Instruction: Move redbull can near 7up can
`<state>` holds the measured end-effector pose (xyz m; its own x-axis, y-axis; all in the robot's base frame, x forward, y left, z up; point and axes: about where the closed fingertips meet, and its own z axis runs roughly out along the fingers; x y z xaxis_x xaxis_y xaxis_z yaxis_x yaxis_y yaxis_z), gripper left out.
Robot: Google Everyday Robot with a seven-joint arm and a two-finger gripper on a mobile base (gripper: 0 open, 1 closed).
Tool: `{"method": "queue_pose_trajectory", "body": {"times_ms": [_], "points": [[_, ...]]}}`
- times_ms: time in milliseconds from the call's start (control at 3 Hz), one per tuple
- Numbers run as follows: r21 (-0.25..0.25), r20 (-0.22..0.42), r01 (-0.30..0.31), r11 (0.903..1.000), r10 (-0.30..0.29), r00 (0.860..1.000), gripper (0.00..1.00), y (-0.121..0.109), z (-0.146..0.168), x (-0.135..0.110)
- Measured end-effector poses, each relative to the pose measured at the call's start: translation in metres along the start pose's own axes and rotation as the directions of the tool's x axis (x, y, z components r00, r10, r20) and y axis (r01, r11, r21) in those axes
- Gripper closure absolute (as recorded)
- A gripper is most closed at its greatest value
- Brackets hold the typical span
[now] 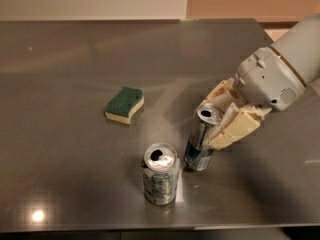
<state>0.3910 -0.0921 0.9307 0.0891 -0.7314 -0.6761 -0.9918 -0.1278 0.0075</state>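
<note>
The redbull can (201,139) is a slim silver can with dark blue markings, tilted a little, its base on the table. My gripper (222,118) comes in from the right and its cream fingers (235,126) are shut on the can's upper part. The 7up can (160,174) is the stouter silver can with greenish-grey print. It stands upright just left and in front of the redbull can, a small gap between them.
A green and yellow sponge (125,104) lies on the grey table (65,149) to the left of the cans. The table's front edge runs close below the 7up can. The arm's white body (280,69) fills the right side.
</note>
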Motion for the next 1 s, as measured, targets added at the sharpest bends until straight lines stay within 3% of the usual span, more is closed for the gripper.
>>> {"method": "queue_pose_trajectory", "body": {"times_ms": [333,1000], "points": [[-0.015,-0.040,0.017,0.9997,-0.018,0.999,1.00,0.005,0.012,0.003],[-0.063,-0.063,0.079,0.9949,-0.083,0.995,0.58,0.017,0.028,-0.002]]}}
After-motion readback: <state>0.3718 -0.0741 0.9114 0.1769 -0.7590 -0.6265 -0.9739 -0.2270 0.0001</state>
